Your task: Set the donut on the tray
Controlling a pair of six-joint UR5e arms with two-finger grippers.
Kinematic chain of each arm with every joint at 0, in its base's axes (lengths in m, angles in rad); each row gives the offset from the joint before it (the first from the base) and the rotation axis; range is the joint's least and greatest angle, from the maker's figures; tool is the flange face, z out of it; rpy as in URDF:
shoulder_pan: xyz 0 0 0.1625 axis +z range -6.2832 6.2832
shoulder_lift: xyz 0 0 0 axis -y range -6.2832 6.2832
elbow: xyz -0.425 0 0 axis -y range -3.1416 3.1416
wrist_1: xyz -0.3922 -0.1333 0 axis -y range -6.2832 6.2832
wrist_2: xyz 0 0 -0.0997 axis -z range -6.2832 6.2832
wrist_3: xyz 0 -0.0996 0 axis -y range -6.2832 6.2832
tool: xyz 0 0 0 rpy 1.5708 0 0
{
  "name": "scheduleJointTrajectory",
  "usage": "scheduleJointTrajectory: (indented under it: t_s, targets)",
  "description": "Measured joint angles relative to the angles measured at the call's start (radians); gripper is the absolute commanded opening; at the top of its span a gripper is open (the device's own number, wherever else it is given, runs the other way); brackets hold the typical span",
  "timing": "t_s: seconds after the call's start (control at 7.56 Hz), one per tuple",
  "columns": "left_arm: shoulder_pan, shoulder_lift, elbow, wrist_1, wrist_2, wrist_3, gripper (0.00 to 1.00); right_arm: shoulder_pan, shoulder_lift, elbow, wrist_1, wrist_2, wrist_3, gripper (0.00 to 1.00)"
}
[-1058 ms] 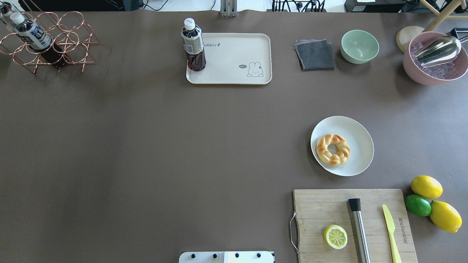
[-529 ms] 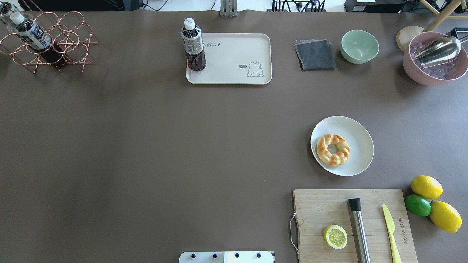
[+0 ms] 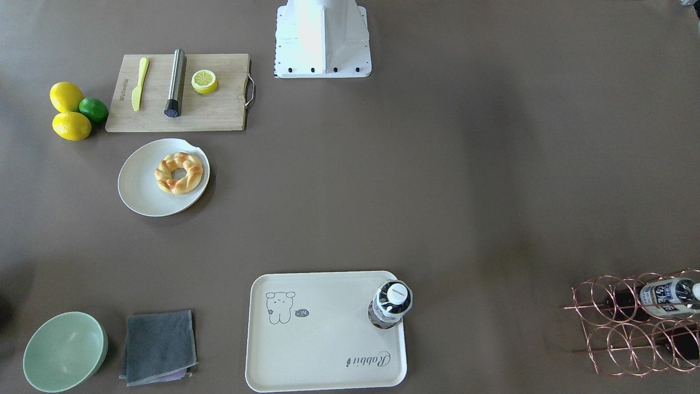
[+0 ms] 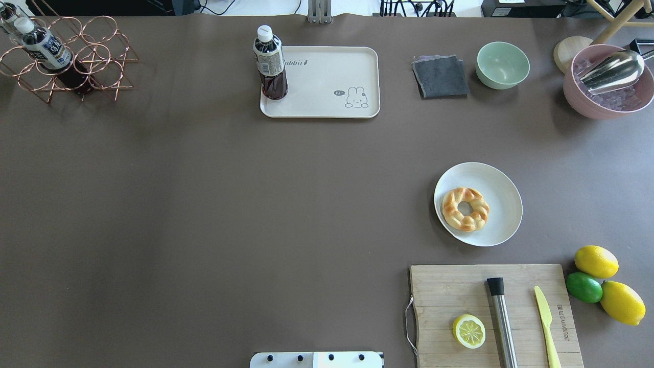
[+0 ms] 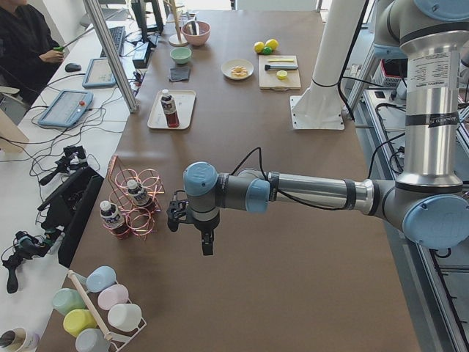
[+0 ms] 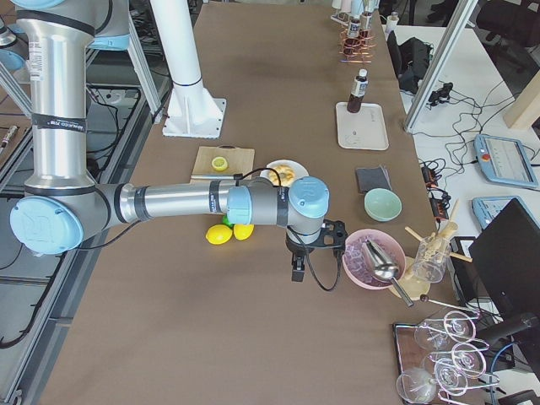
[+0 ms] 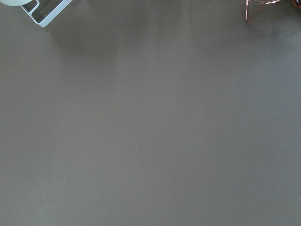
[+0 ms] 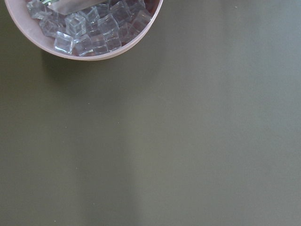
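Brown tabletop (image 7: 150, 122), with a pale rack corner (image 7: 42, 24) top left, copper wire (image 7: 246, 11) top right.

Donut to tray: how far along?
Done: nothing. The donut lies on the round plate; the tray holds only a bottle. In hand: nothing; the left claw and right claw hang over bare table, away from the donut. Left: reach, grasp, carry, set it on the tray.

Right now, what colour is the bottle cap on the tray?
White; the bottle cap shows best in the overhead exterior view.
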Motion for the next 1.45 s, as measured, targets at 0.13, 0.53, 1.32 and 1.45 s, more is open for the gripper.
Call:
scheduleJointTrajectory:
  t_s: [0.13, 0.53, 1.32, 1.45]
  targets:
    - [0.000, 0.000, 0.000, 0.000, 0.000, 0.000, 0.98, 0.000, 0.000, -0.002, 0.000, 0.023, 0.000, 1.00]
    - [0.000, 0.001, 0.000, -0.001, 0.001, 0.000, 0.98, 0.004, 0.002, -0.001, 0.001, 0.068, -0.001, 1.00]
    - [0.000, 0.000, 0.001, -0.002, 0.002, 0.000, 0.98, 0.009, -0.002, -0.003, 0.001, 0.057, -0.002, 1.00]
    - [0.000, 0.000, 0.002, -0.002, 0.002, 0.000, 0.98, 0.009, -0.002, -0.003, 0.002, 0.059, -0.003, 1.00]
